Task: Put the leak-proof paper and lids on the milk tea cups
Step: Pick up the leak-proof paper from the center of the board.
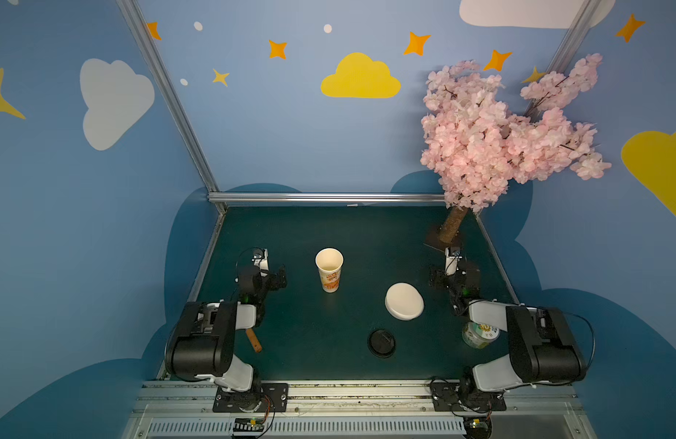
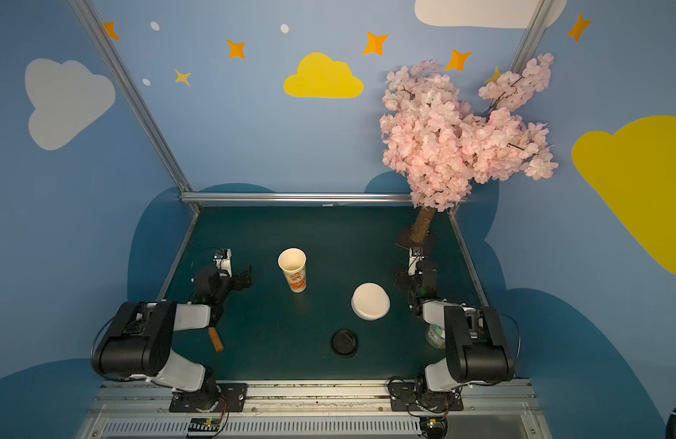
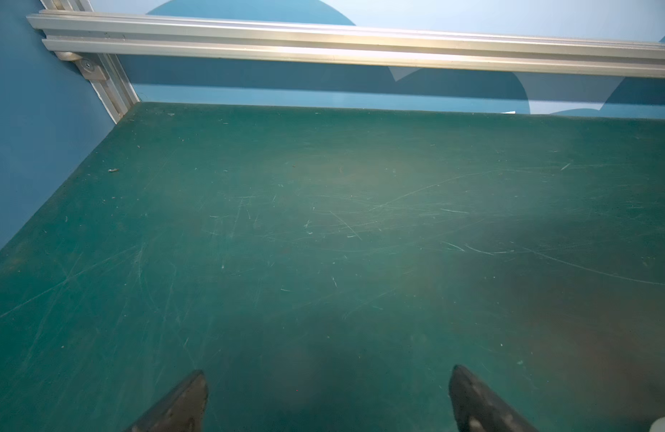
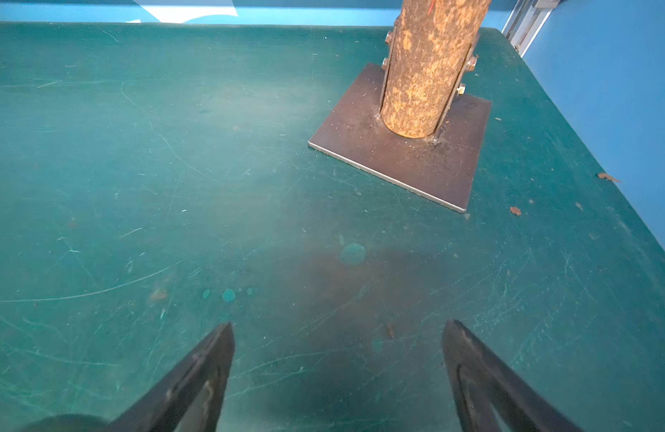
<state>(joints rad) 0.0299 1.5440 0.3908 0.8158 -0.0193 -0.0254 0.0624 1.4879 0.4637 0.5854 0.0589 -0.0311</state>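
Observation:
The milk tea cup stands upright left of the table's middle, white with orange print, its mouth uncovered. The leak-proof paper lies as a round whitish disc right of the middle, nearer the front than the cup. It looks thick, like a stack. My left gripper hovers open and empty to the left of the cup. To the right of the paper my right gripper is open over bare mat. Neither wrist view shows the paper, and only the left one shows a sliver of the cup.
A black round lid lies near the front centre. A green-and-white can sits partly under the right arm. A short brown stick lies beside the left arm. The blossom tree's trunk stands on a metal plate at the back right.

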